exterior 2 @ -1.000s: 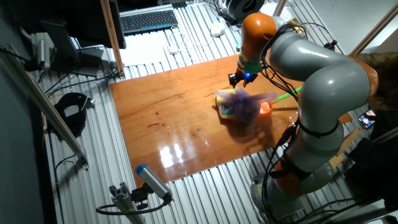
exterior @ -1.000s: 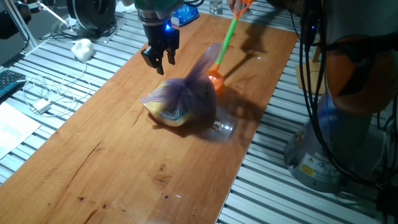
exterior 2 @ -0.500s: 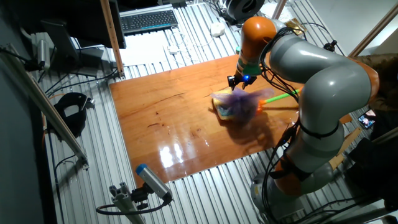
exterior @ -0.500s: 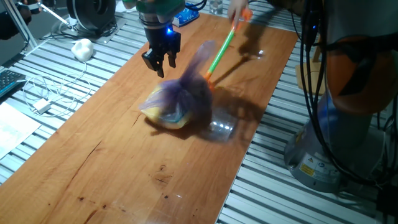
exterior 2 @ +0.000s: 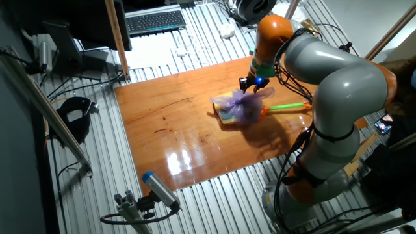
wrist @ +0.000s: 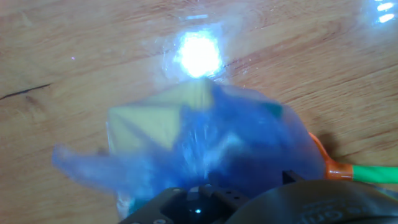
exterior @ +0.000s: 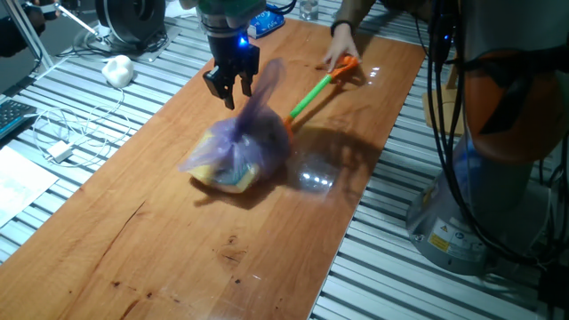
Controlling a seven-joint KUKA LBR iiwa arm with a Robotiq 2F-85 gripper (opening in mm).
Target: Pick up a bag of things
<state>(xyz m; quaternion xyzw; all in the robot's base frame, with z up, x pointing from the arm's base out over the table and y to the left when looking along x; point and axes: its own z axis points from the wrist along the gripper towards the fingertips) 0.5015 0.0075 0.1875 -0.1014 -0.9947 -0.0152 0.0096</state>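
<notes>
The bag of things [exterior: 236,151] is translucent purple with yellow and teal showing through. It lies on the wooden table [exterior: 160,240], blurred, with its tail [exterior: 264,82] sticking up. It also shows in the other fixed view [exterior 2: 237,107] and fills the hand view [wrist: 205,137]. My gripper [exterior: 231,86] hangs just above the bag's far left side, next to the tail, with jaws apart and nothing between them. It shows in the other fixed view [exterior 2: 251,84] too. The fingertips are hidden in the hand view.
A person's hand [exterior: 342,40] holds an orange-and-green toy shovel [exterior: 311,92] against the bag's far right side [wrist: 351,169]. A blue packet [exterior: 264,21] lies at the table's far end. A white object [exterior: 117,68] and cables [exterior: 62,133] lie off the left edge.
The bag has slid toward the near left end of the table, pushed by the shovel. The shovel handle has dropped lower and the hand has come into view. My gripper has barely moved.
</notes>
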